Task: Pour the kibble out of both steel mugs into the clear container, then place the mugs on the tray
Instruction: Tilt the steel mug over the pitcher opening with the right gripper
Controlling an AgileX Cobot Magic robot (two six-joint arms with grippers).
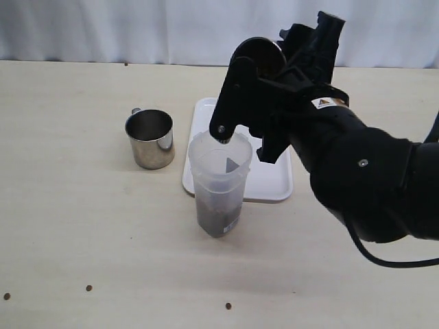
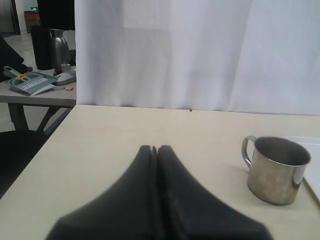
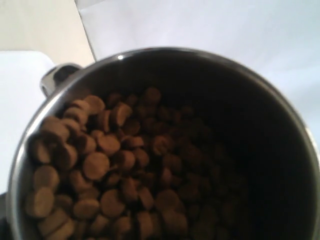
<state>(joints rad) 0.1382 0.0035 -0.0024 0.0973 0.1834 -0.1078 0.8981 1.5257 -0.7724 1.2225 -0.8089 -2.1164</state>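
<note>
My right gripper (image 1: 240, 137) is shut on a steel mug (image 3: 280, 130), held above the rim of the clear container (image 1: 221, 179); the arm hides most of that mug in the exterior view. Brown kibble (image 3: 100, 165) fills the lower side of the held mug. More kibble (image 1: 218, 214) lies at the bottom of the container. The other steel mug (image 1: 149, 139) (image 2: 277, 170) stands upright left of the container and looks empty. Behind the container lies the white tray (image 1: 274, 184). My left gripper (image 2: 157, 148) is shut on nothing, over the table, left of that mug.
Three dark spots show near the table's front edge (image 1: 7, 296) (image 1: 88, 288) (image 1: 228, 306). A white curtain (image 1: 137, 27) hangs behind the table. Off the table's far left corner stands a side table (image 2: 35, 95) with a basket and a jug.
</note>
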